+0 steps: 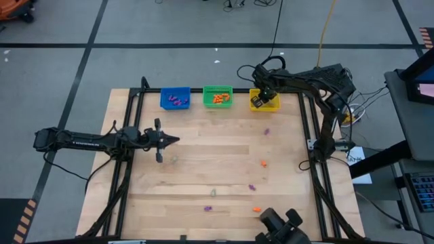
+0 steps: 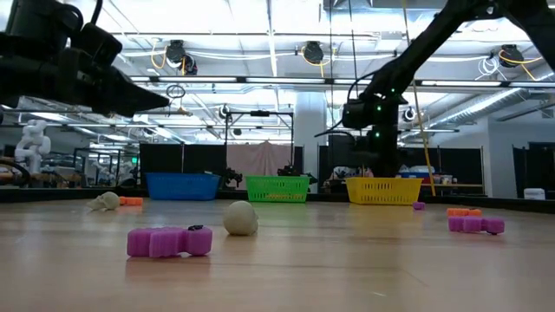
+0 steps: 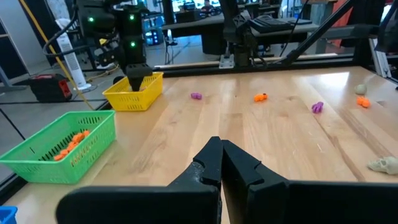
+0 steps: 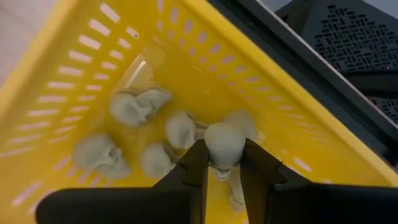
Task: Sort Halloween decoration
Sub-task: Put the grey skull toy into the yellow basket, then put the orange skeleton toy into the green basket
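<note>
Left gripper [image 1: 175, 140] is pinched together w/ nothing in it, hanging over the left side of the worktop [image 1: 224, 163]. Blue bin [image 1: 175, 98] has the purple bits, green bin [image 1: 218, 96] the orange ones. A few purple, orange and pale trinkets lie scattered on the wood, e.g. a purple one [image 2: 169, 242] up front. Right gripper [image 4: 222, 163] is over the yellow bin [image 4: 74, 81], slightly open at a pale skull [image 4: 224, 144], w/ more pale skulls [image 4: 132, 107] lying inside.
</note>
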### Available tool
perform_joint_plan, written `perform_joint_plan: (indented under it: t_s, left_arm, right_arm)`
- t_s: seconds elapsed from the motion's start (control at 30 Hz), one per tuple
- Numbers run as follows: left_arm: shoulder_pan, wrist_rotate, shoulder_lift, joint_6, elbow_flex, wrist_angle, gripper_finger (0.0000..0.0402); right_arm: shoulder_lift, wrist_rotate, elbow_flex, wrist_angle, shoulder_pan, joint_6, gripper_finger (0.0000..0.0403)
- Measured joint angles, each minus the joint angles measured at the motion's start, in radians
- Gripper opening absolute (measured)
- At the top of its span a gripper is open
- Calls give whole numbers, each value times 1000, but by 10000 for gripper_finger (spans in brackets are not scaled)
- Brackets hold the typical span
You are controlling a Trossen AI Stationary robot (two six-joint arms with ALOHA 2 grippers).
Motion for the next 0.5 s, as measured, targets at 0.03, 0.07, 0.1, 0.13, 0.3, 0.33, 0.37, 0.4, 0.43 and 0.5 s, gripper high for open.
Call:
perform_joint_plan:
  t_s: [0.03,0.07,0.1,0.13,0.3,0.33,0.37,0.4,0.43,0.5]
  left_arm:
    - [0,0,0,0,0,-4,8]
    - [0,0,0,0,0,-6,8]
    - [0,0,0,0,0,-7,8]
    - [0,0,0,0,0,-6,8]
    - [0,0,0,-20,3,-4,8]
    - [0,0,0,-25,5,-11,8]
    - [0,0,0,-25,10,-22,8]
    - [0,-2,0,-25,18,-35,8]
    - [0,-15,0,-24,27,-49,8]
    - [0,-45,0,-27,53,-101,8]
  right_arm:
    - [3,0,0,-1,0,-5,44]
    - [5,0,0,-2,0,-7,47]
    - [6,0,0,-2,0,-7,51]
    - [6,0,0,-2,0,-7,57]
    - [5,2,0,-2,0,-14,102]
    - [4,3,0,-2,0,-14,113]
    - [3,3,0,-3,0,-15,124]
    - [-1,3,0,-5,0,-18,134]
    - [-7,3,0,-7,0,-26,143]
    - [-29,6,0,-7,4,-43,155]
